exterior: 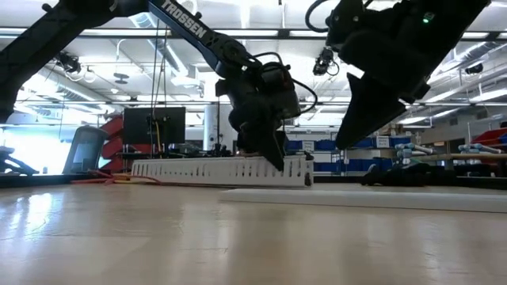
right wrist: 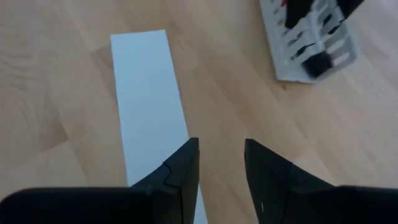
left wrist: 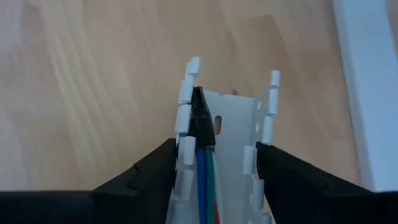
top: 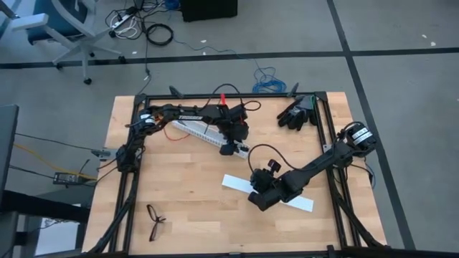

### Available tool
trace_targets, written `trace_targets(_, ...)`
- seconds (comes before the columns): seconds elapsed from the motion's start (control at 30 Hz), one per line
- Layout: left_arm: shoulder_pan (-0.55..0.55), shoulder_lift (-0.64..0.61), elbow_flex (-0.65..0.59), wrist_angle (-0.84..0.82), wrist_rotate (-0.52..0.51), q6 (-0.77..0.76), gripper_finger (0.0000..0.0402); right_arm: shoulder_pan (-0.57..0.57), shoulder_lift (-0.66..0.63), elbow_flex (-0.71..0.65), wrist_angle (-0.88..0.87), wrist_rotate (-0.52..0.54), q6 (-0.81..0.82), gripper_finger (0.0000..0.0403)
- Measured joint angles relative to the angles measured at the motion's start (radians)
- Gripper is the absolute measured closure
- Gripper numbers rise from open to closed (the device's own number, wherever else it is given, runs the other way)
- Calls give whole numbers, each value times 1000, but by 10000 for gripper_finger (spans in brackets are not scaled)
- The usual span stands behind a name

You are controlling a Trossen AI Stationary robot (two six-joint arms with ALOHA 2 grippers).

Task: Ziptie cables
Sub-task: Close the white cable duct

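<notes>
A white slotted rail (top: 204, 132) lies on the table at the far middle. The cables (left wrist: 204, 168), blue, green and red wires ending in a small black connector (left wrist: 202, 121), lie inside its channel. My left gripper (left wrist: 216, 146) straddles the rail near its end (exterior: 297, 170), shut on it. My right gripper (right wrist: 221, 144) hangs open above the table at the near right, over the edge of a flat white strip (right wrist: 149, 93), with nothing between its fingers. The ziptie is not in view. My left gripper pinches the rail across its width, one finger (left wrist: 158, 171) against the outside of each slotted side wall (left wrist: 183, 152), near the end where the connector lies. The fingers come slanting down from above. The rail rests on the table, with the wires inside it between the fingers.
The flat white strip (top: 301, 203) lies slantwise on the table's near right, under my right arm. Black gloves (top: 297, 113) lie at the far right corner and a pair of glasses (top: 154, 221) at the near left. A black frame (top: 331, 143) edges the table.
</notes>
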Motion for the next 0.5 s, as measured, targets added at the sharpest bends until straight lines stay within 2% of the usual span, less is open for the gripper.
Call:
trace_targets(0.2,-1,-83,-141,76,3,-27,183,7,0,-19,16,22,0,288)
trace_targets(0.33,3,-216,-332,241,-11,-91,183,7,0,-30,13,20,7,288)
trace_targets(0.5,3,-401,-623,506,-77,-179,183,-6,0,-29,34,20,-24,288)
